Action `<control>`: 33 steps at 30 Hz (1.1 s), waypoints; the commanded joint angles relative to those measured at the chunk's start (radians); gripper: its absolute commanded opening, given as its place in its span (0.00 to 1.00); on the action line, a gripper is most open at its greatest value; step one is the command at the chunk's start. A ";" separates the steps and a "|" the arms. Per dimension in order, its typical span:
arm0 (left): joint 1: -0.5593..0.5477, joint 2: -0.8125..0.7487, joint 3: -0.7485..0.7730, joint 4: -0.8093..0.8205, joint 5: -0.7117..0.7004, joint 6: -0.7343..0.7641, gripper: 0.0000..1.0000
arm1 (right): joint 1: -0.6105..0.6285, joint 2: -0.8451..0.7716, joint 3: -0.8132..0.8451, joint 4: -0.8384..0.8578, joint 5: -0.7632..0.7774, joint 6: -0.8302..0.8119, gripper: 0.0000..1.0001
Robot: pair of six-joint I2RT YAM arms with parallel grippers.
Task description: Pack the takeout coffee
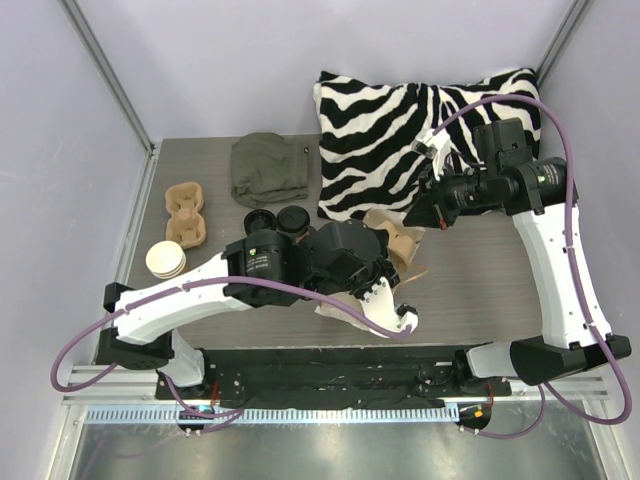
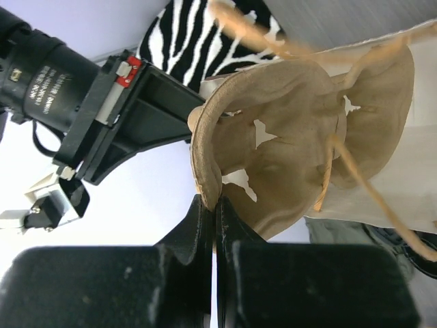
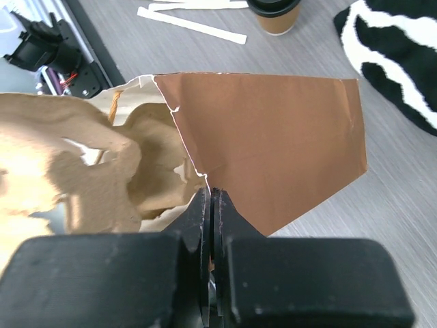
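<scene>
The takeout coffee (image 3: 276, 15), a tan-brown paper cup with a black lid on it, stands on the table beyond the bag; two dark-topped cups (image 1: 293, 218) show in the top view. My left gripper (image 2: 215, 201) is shut on the rim of a tan moulded-pulp cup carrier (image 2: 287, 143) and holds it at the mouth of a paper bag (image 2: 410, 130). My right gripper (image 3: 213, 195) is shut on the torn edge of the bag (image 3: 273, 137), whose outside is brown. Both grippers meet near the table's middle, around the carrier (image 1: 405, 245).
A second pulp carrier (image 1: 185, 212) and a stack of pale lids (image 1: 165, 260) lie at the left. A green cloth pouch (image 1: 268, 168) and a zebra pillow (image 1: 400, 130) sit at the back. White strips (image 3: 191, 26) lie near the cup.
</scene>
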 commanded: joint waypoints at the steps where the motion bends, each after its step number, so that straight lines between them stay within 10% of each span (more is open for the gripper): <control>1: -0.002 0.000 -0.022 -0.018 -0.012 -0.073 0.00 | 0.006 -0.029 -0.012 -0.042 -0.068 -0.027 0.01; 33: 0.052 -0.043 -0.294 0.154 -0.046 -0.228 0.01 | 0.024 -0.055 -0.061 -0.056 -0.189 0.010 0.01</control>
